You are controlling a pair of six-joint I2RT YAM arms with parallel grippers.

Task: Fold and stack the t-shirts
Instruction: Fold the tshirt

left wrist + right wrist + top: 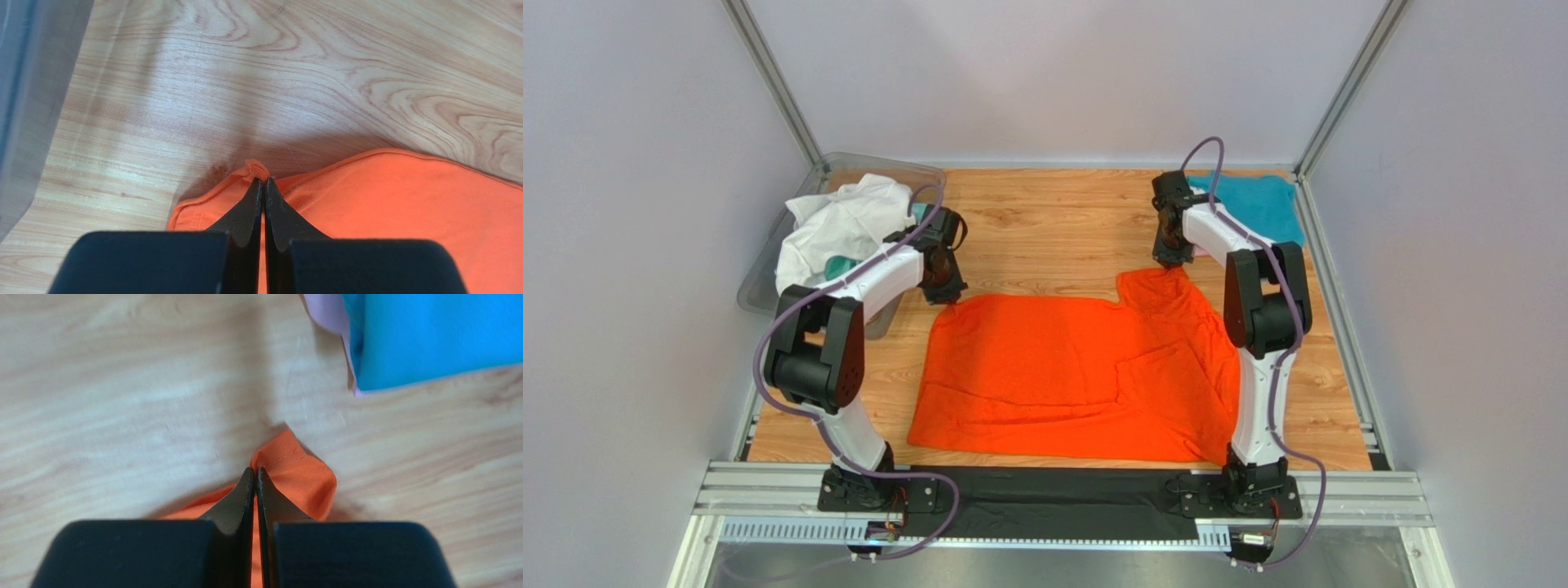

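A bright orange t-shirt (pixel 1075 368) lies spread on the wooden table, partly folded on its right side. My left gripper (pixel 944 292) is shut on its far left corner; the left wrist view has a pinch of orange cloth (pixel 258 168) sticking out past the closed tips (pixel 264 182). My right gripper (pixel 1169 260) is shut on the shirt's far right corner, with orange cloth (pixel 301 471) bunched at the closed tips (pixel 255 472). A folded teal t-shirt (pixel 1259 206) lies at the far right, with a pink edge (pixel 328 312) under it. A white t-shirt (pixel 836 227) is heaped in the bin.
A clear plastic bin (pixel 787 251) stands at the far left, close behind my left arm; its wall (pixel 24 92) fills the left edge of the left wrist view. White walls and metal frame posts (pixel 1345 86) close in the table on three sides.
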